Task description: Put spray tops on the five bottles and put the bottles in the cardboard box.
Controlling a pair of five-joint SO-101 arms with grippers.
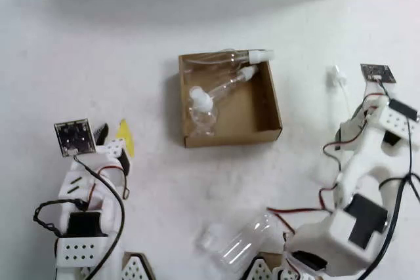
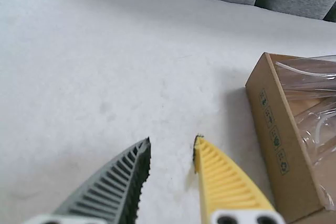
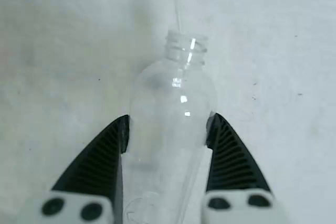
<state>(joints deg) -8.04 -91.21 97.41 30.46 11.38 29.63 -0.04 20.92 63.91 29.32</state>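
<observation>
The white surface [image 1: 98,50] carried a brown cardboard box [image 1: 230,138] holding capped clear bottles [image 1: 216,90]. A loose clear plastic bottle [image 1: 243,244] lay capped near the arms' bases, where a sweeping arm might knock it off. The right gripper [image 3: 169,118] had its black fingers pressed against an open-necked transparent bottle [image 3: 173,87]. Smooth and thin-walled, it could slip out or buckle under a harder squeeze. The left gripper [image 2: 171,139], fingers narrowly parted and holding nothing, hung over bare surface beside the box. The small white spray top [image 1: 336,78] lay just ahead, and a nudge could roll it away.
</observation>
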